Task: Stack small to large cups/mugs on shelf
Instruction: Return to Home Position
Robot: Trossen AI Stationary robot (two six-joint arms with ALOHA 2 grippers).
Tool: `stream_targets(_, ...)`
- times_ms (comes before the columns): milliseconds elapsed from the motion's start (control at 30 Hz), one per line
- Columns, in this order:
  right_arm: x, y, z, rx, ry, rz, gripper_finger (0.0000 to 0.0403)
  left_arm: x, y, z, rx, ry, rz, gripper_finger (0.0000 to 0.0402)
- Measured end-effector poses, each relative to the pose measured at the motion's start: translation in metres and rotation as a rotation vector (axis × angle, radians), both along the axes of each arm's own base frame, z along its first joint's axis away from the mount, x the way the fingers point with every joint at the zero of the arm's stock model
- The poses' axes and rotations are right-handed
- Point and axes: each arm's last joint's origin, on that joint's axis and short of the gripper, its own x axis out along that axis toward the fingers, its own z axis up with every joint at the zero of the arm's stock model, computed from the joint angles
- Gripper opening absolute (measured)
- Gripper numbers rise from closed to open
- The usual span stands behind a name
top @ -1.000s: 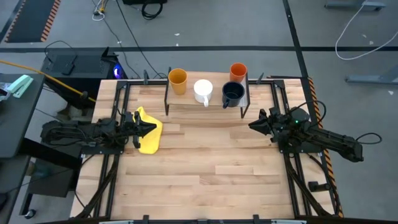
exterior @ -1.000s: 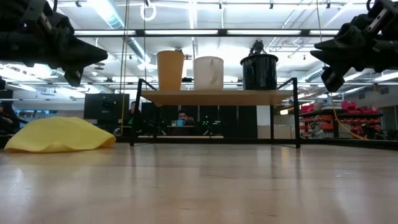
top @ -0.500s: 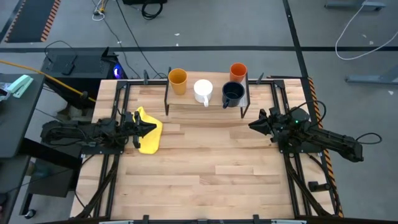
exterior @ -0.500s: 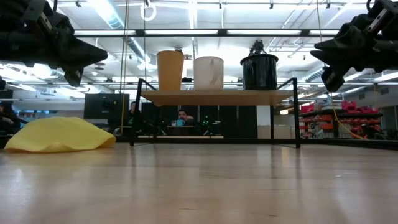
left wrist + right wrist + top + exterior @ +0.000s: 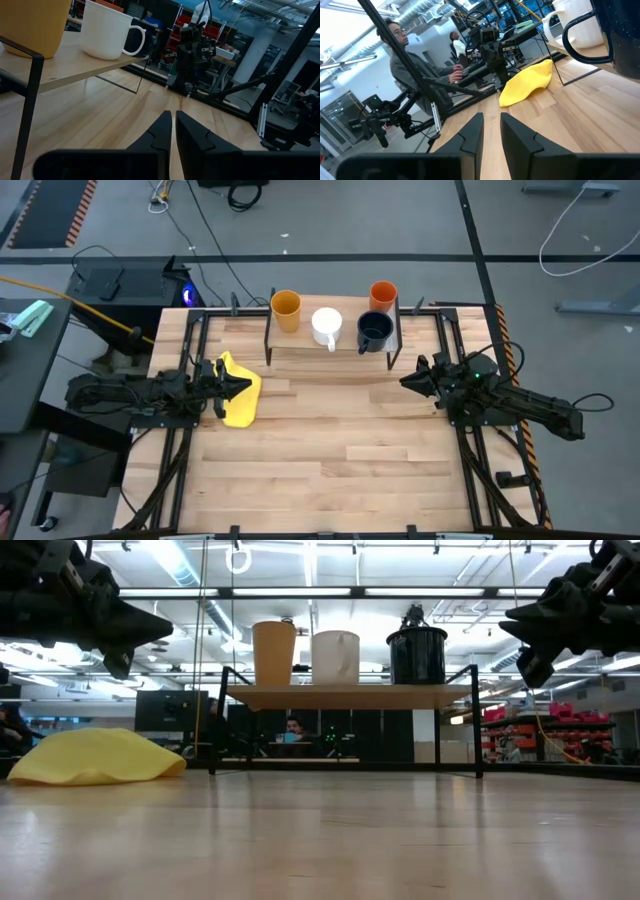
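Observation:
The shelf (image 5: 330,352) stands at the table's far middle on thin black legs (image 5: 350,696). On it stand in a row the yellow-orange cup (image 5: 286,310), the white mug (image 5: 327,326) and the dark navy mug (image 5: 374,332). The orange-red cup (image 5: 383,295) stands just beyond the dark mug; the low view hides it. My left gripper (image 5: 245,385) hovers shut above the table's left side, beside the yellow cloth. My right gripper (image 5: 405,381) hovers over the right side, in front of the shelf's right end, its fingers (image 5: 479,120) a narrow gap apart. Neither touches anything.
A yellow cloth (image 5: 238,395) lies crumpled on the table's left part, under the left gripper's tip. Bare slatted wood spreads in front of the shelf (image 5: 330,440). Black frame rails run along both sides. People sit at desks beyond the table (image 5: 402,65).

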Motion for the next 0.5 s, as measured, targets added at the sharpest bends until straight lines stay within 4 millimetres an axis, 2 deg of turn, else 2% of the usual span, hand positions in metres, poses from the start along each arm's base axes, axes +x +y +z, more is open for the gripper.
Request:
stream_targets(267, 0.0000, 0.0000, 0.0001, 0.000, 0.000, 0.000, 0.0072, 0.0000, 0.0000, 0.0000, 0.000, 0.000, 0.000, 0.0040)
stream_targets(500, 0.0000, 0.0000, 0.0001, 0.000, 0.000, 0.000, 0.0072, 0.0000, 0.0000, 0.0000, 0.000, 0.000, 0.000, 0.0034)
